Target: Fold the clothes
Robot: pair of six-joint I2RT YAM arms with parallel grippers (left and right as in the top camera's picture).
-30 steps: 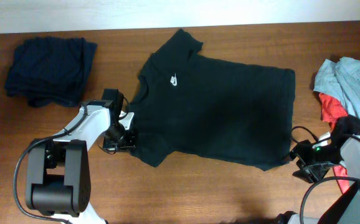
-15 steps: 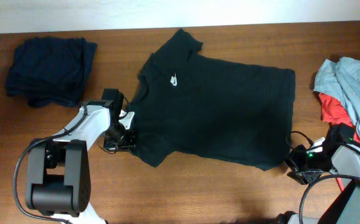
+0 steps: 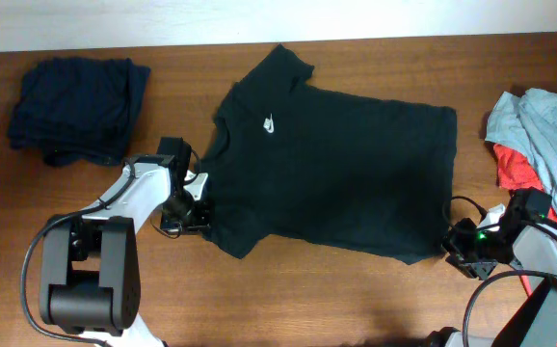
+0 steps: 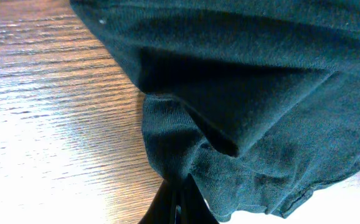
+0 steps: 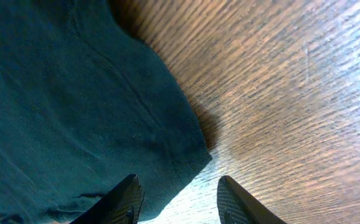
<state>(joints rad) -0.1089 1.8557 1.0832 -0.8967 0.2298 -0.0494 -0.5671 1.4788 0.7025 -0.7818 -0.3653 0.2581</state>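
Beside tee (image 3: 336,164), left tool (image 4: 177,208) pinching its edge, right tool (image 5: 177,193) open

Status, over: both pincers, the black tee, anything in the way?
Left pincer shut on black tee at sleeve. Right pincer open at hem corner, no grip yet. Tee flat, unfolded. Nothing in the way; loose heap off to the side.

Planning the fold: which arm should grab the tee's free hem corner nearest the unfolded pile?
Right. The right gripper is open with that corner of the tee just ahead of it; the left gripper is shut on the tee's far side.
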